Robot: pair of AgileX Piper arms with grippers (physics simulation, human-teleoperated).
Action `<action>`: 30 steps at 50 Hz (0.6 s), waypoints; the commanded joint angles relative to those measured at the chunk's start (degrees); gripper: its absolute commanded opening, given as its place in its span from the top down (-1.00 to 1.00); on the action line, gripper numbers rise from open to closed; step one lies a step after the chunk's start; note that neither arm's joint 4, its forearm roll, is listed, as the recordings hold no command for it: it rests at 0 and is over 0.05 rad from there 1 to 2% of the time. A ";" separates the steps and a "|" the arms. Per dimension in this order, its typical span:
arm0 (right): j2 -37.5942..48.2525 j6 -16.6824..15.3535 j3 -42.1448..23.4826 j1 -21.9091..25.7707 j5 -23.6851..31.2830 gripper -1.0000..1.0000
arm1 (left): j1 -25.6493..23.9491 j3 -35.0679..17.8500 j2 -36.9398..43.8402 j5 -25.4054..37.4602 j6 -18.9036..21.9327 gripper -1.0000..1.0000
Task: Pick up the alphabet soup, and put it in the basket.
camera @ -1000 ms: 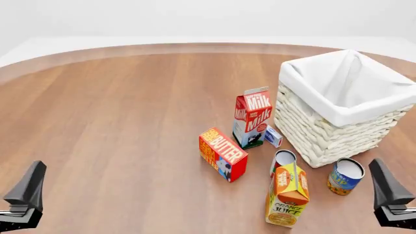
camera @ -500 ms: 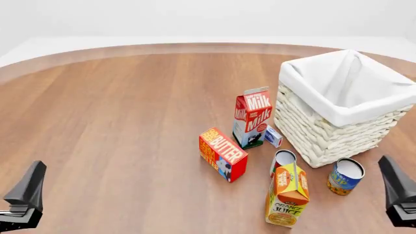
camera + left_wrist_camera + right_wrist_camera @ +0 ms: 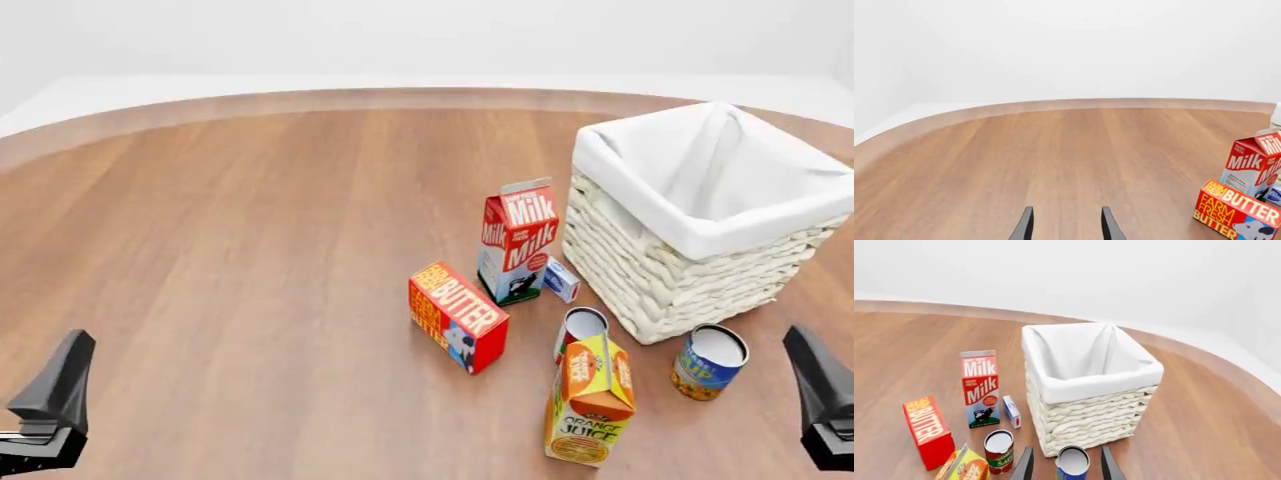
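Here the surface (image 3: 240, 250) is a broad round top of warm brown wood grain with a paler rim, set against plain white walls. The alphabet soup (image 3: 709, 362) stands upright on the wood just beside the basket (image 3: 703, 222), at its near corner, apart from it. Both the left claw (image 3: 1066, 226) and the right claw (image 3: 1066, 463) are spread wide and hold nothing, the right one's fingers flanking the soup can's top.

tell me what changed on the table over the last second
Only the right tool moved: it slid toward the front view's right edge, away from the alphabet soup. Nothing was grasped or released. The left tool, the soup, the basket and the other groceries stayed put.
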 commanded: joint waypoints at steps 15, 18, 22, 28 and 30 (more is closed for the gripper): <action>3.26 -1.15 4.10 -2.11 -2.44 -1.00 | 0.00 0.00 0.00 0.00 0.00 -1.00; 3.53 -1.27 5.03 -2.62 -2.99 -1.00 | 0.00 0.00 0.00 0.00 0.00 -1.00; 4.54 -1.21 6.40 -2.90 -4.42 -1.00 | 0.00 0.00 0.00 0.00 0.00 -1.00; 7.48 -0.95 7.99 -2.86 -8.02 -1.00 | 0.00 0.00 0.00 0.00 0.00 -1.00; 8.34 -0.82 8.49 -2.75 -9.06 -1.00 | 0.00 0.00 0.00 0.00 0.00 -1.00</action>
